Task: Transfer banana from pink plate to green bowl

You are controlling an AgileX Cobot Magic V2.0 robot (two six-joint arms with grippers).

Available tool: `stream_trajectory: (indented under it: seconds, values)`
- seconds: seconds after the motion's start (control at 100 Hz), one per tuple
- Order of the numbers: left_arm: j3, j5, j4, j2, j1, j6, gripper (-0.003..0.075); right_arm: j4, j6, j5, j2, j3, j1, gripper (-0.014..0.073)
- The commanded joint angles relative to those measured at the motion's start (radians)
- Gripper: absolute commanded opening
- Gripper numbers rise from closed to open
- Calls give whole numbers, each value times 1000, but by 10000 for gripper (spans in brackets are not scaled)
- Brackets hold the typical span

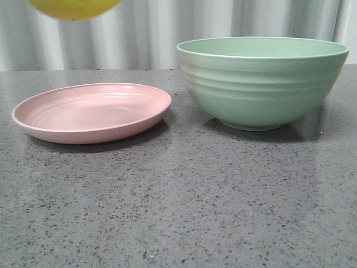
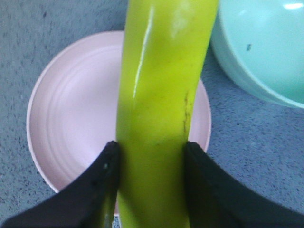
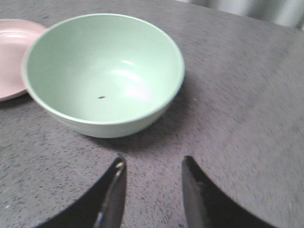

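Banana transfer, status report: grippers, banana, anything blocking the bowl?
Left gripper shut on banana, lifted above pink plate. Right gripper open, empty. Green bowl empty except a small dark speck; path looks clear.

Only the underside of the banana [image 1: 74,8] is seen in the front view; both arms are cut off.

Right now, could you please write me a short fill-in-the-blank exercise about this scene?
1. The glossy yellow banana is clamped in the ____ gripper.
2. The shallow round pink plate now holds ____.
3. The deep ridged mint-green bowl stands on the plate's ____ side in the front view.
4. The right gripper is ____.

Missing words: left; nothing; right; open
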Motion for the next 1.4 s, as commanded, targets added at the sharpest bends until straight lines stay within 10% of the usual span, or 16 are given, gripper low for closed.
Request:
stream_trajectory:
  seconds: [0.0,0.51,1.06,1.39]
  values:
    - [-38,25,-60,-59,-22,57,-19,5,-70,-22,78,-108,52,276]
    - [-34,25,-69,-46,-256,99,-19,85,-168,86,496,-548,226,276]
    - [-34,18,-97,-46,-301,88,-19,88,367,5,655,-628,120,370]
    - [-34,-68,-36,-46,-299,13,-19,385,440,2,655,-559,33,369]
